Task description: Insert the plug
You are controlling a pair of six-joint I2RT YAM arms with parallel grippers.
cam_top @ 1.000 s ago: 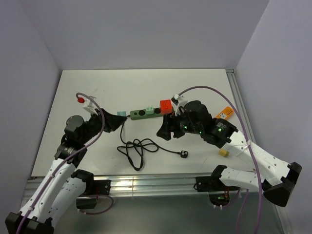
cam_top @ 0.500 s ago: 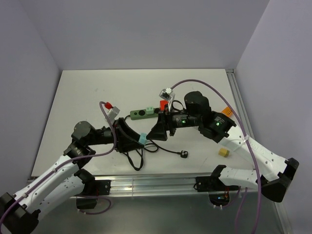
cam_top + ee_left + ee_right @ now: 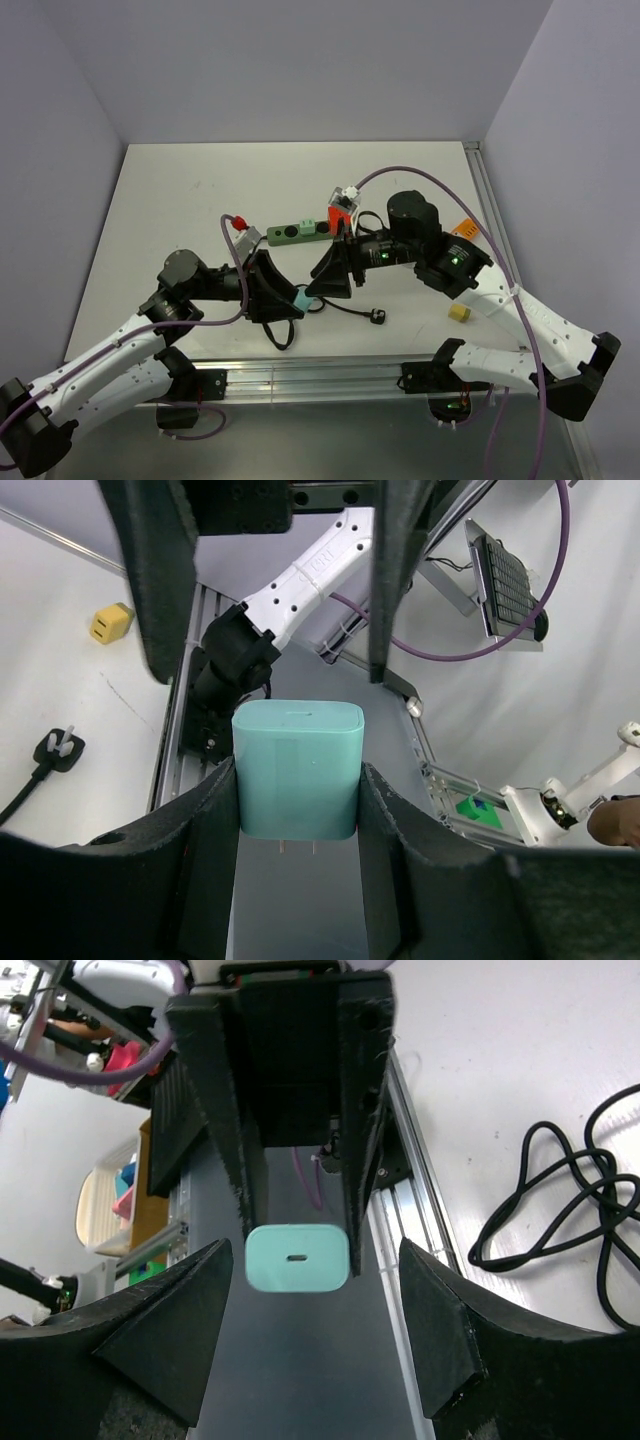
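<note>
Left wrist view showed my left pincer (image 3: 290,300) clamped on the plug (image 3: 297,770), a teal block with rounded corners, one finger flat on each of its sides. It hung above the table's (image 3: 200,190) near edge, well apart from the strip (image 3: 298,230). Two small prongs showed at its lower edge, pointing back towards my wrist. My right pincer (image 3: 320,285) stood wide open just beside it, facing the end with the small slot.

I judged the plug light and stiff, a hard shell that would not give under a squeeze. Its sides looked smooth, so it could slide or twist in a loose grip. The best hold seemed to be across those flat sides, near the slotted end, keeping the prongs free for the strip.
</note>
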